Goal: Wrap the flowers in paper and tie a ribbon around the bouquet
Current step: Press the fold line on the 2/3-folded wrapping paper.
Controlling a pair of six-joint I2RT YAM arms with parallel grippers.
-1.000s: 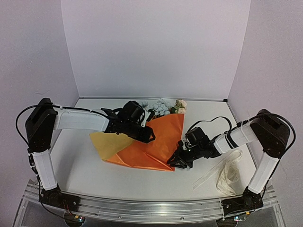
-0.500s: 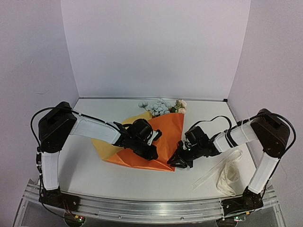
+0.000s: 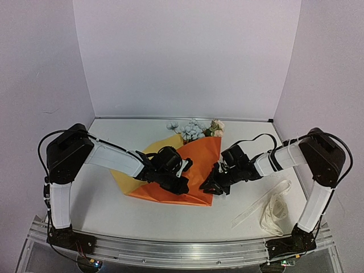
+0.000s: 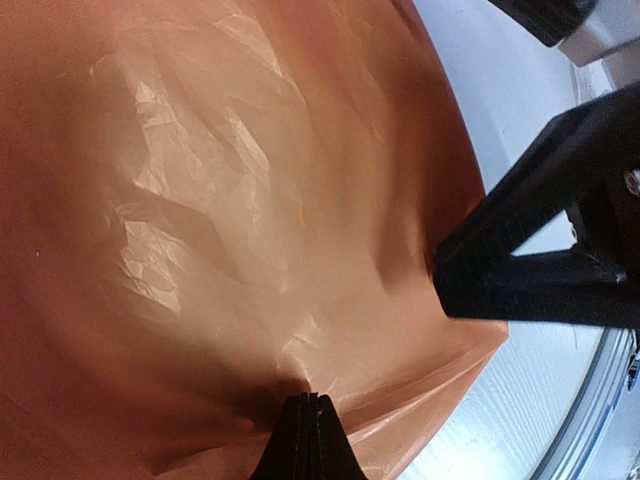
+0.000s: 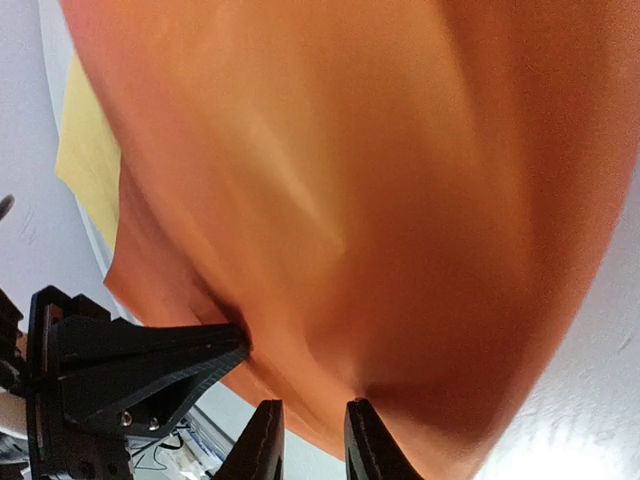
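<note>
The paper [image 3: 199, 159] lies orange face up, folded over the flowers [image 3: 193, 128], whose pale blue and cream blooms stick out at the far end. A yellow flap [image 3: 122, 176] shows on the left. My left gripper [image 3: 183, 186] is shut and pinches a pucker of the orange paper [image 4: 200, 200] near its front edge, its tips [image 4: 310, 402] pressed together. My right gripper [image 3: 210, 186] sits at the right front edge. Its jaws [image 5: 312, 420] stand a little apart with the folded paper [image 5: 350, 180] edge between them. The ribbon [image 3: 274, 207] lies loose at the front right.
The white table [image 3: 114, 210] is walled by pale panels at the back and sides. The two grippers are close together over the paper's front corner, and each one's fingers [image 4: 520, 270] show in the other's wrist view.
My left arm swung from near the blooms toward the front, came down on the orange paper and closed its jaws. My right gripper shifted slightly farther back along the paper's right edge.
</note>
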